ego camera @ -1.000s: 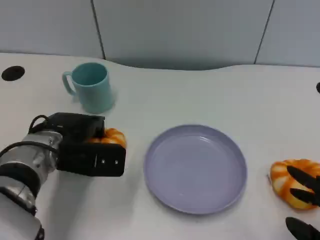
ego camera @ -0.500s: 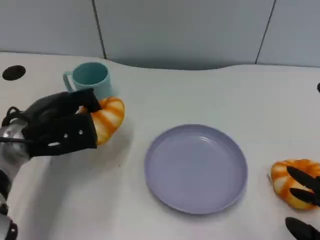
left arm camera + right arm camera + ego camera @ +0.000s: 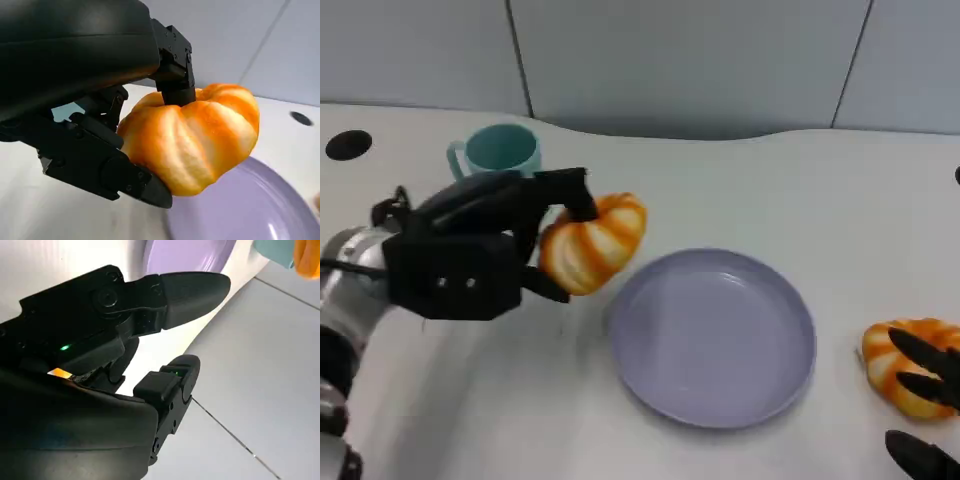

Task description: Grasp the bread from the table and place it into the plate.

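My left hand (image 3: 470, 255) grips an orange-and-cream striped bread (image 3: 592, 243) and holds it in the air just left of the purple plate (image 3: 720, 340). The left wrist view has the bread (image 3: 195, 140) pinched between the black fingers (image 3: 172, 75), with the plate's rim (image 3: 250, 210) below it. A second striped bread (image 3: 900, 365) lies on the table right of the plate. My right hand (image 3: 925, 400) hovers at that bread with its fingers apart. In the right wrist view that hand (image 3: 125, 340) has nothing between its fingers.
A teal mug (image 3: 500, 152) stands at the back left, behind my left hand. A black round hole (image 3: 346, 145) marks the table's far left. The white table ends at a grey panelled wall (image 3: 700, 60).
My left hand has lifted the bread off the table near the mug and carried it right, toward the plate's left rim. The right hand and the second bread have stayed put.
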Controlling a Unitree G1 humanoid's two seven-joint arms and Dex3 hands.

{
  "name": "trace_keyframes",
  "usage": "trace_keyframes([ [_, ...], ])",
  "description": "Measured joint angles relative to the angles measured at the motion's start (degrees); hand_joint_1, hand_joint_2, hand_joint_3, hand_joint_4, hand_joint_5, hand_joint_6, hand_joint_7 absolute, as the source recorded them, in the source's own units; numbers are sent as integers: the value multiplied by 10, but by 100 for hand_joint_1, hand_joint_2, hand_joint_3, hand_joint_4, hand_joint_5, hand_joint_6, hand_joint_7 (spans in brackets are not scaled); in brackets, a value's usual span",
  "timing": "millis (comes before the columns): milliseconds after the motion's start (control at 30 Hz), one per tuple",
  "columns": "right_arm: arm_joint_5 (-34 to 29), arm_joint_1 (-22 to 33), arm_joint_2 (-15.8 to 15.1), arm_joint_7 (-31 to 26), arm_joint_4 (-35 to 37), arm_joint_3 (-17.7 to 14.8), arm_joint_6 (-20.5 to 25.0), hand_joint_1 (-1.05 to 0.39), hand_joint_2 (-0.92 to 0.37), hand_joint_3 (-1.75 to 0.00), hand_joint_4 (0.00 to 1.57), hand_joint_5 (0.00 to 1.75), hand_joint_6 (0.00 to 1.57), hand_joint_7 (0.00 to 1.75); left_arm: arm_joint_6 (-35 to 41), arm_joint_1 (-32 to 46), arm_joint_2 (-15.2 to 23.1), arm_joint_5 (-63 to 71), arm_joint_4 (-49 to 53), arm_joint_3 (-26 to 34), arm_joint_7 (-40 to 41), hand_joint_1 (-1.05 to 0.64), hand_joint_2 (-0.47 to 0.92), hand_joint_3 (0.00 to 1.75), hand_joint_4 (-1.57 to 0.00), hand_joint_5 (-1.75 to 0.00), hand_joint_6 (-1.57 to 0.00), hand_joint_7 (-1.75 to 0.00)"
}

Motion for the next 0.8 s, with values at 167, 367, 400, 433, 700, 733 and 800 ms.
trace_keyframes([
  [167, 0, -1, 0, 0, 0, 0, 0, -33, -92, -32, 83, 11, 63, 0, -7, -24, -40, 6, -2, -11, -10, -18, 87, 8, -79, -175, -54, -175],
  [367, 1, -3, -1, 0, 3, -1, 0, -33, -92, -32, 84, 11, 64, 0, -9, -45, -80, 66, 23, -51, 51, -21, 91, 11, -75, -175, -54, -175],
  [400, 1, -3, -1, 0, 4, -1, 0, -33, -92, -32, 85, 11, 64, 0, -6, -48, -86, 77, 30, -59, 62, -20, 92, 12, -76, -175, -55, -175],
  [433, 1, -3, -1, 0, 4, 0, 0, -33, -92, -32, 85, 12, 64, 0, -5, -51, -92, 87, 36, -66, 72, -20, 92, 13, -76, -175, -55, -175],
  [700, 0, -4, -1, -1, 4, 0, 0, -34, -92, -32, 84, 11, 64, 0, 16, -75, -109, 165, 69, -120, 167, -28, 88, 11, -76, -175, -52, -175],
  [733, -1, -4, -1, -1, 4, 1, 0, -34, -92, -32, 84, 11, 64, 0, 26, -78, -110, 190, 71, -139, 193, -31, 88, 10, -74, -175, -50, -175],
  [800, -3, -4, -1, -1, 4, 1, 0, -34, -92, -32, 85, 11, 64, 0, 46, -82, -112, 229, 76, -169, 224, -38, 87, 7, -60, -175, -40, -173],
])
